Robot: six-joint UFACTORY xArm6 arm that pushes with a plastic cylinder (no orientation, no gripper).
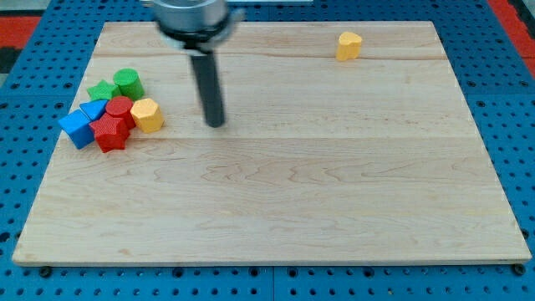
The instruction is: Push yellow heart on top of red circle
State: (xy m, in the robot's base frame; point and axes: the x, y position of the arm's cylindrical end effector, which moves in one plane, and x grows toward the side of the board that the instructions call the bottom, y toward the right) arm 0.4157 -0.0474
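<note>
The yellow heart lies alone near the view's top right of the wooden board. The red circle sits in a cluster of blocks at the view's left. My tip rests on the board to the right of that cluster, about 80 px from the yellow hexagon. It touches no block. The yellow heart is far to the right of and above my tip.
The cluster around the red circle holds a red star, a blue cube, a blue triangle, a green star and a green circle. The yellow hexagon touches the red circle's right side.
</note>
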